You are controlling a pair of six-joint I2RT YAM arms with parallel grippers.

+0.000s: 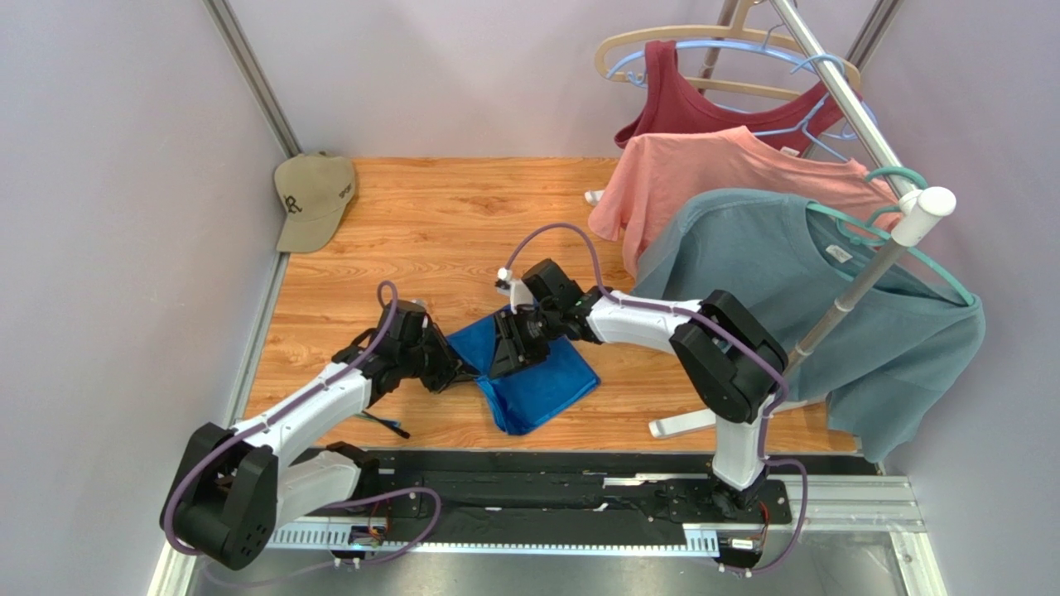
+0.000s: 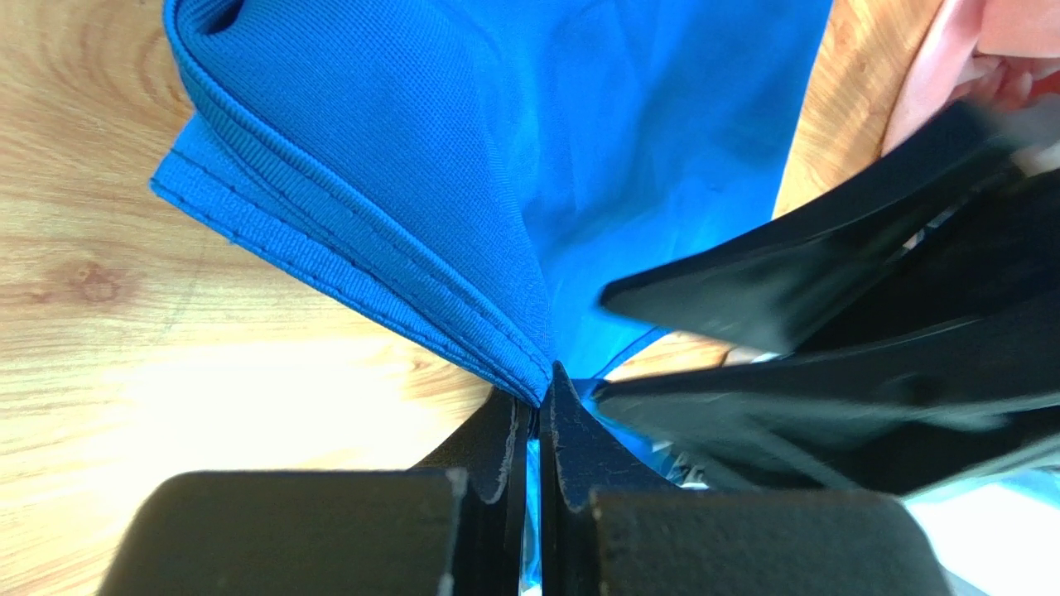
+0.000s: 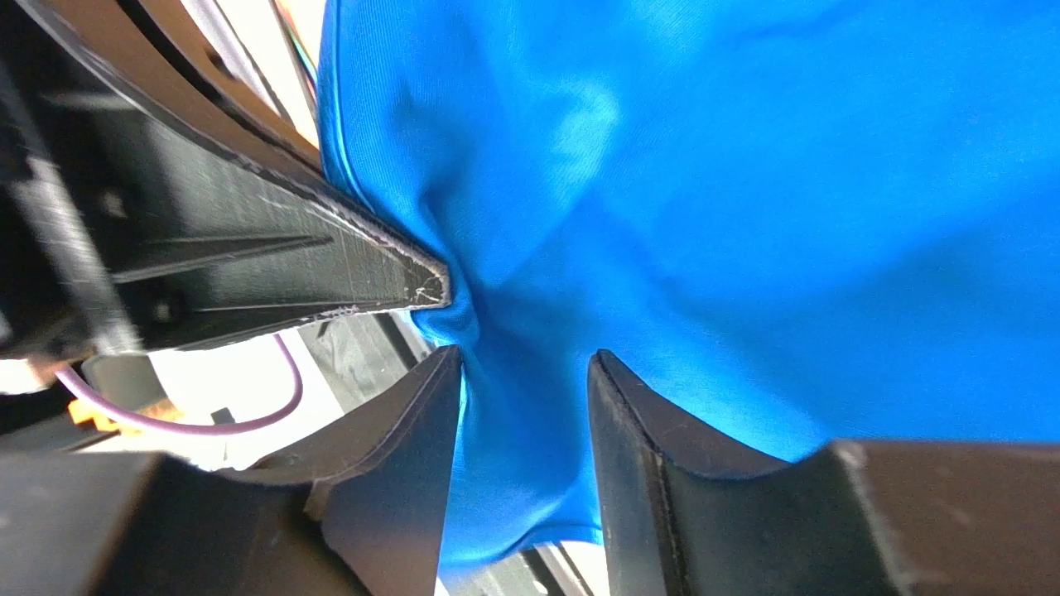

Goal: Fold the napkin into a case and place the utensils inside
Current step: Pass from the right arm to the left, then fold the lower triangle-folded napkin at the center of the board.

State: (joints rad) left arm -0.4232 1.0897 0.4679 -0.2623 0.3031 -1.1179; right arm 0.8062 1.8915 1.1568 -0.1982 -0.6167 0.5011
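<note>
**Both pincers at the blue napkin**

The left pincer [image 2: 538,388] is clamped tight on a hemmed edge of the napkin [image 2: 411,149]. Just beside it, the right pincer [image 3: 516,373] stands part open, with cloth showing in the gap between its fingers. There is one napkin, doubled over, at the bench's [image 1: 423,224] front middle. One thin dark utensil [image 1: 383,426] lies near the left arm. One cap [image 1: 314,199] sits far left, its mark a large letter R. Three garments hang at the right: maroon top [image 1: 678,106], pink top [image 1: 722,168] and teal top [image 1: 771,273].
</note>
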